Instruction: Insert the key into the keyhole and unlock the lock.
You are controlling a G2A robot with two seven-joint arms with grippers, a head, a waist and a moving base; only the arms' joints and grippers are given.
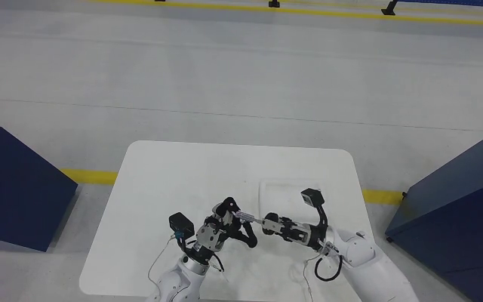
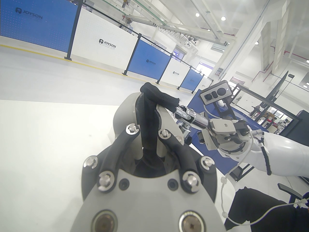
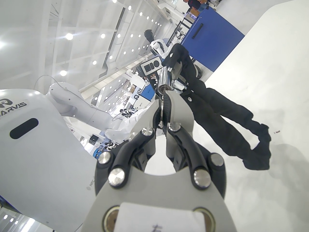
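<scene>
Your left gripper [image 2: 169, 107] is clamped on the lock's black fabric sleeve. Your right gripper [image 3: 164, 97] is pinched shut at the barrel end, apparently on the key. Insertion looks done; you've still to unlock.

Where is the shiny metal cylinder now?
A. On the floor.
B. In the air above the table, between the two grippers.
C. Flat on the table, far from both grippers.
B: the metal cylinder is up over the table, the right gripper shut on its end and the left gripper shut on the black fabric sleeve joined to it.
</scene>
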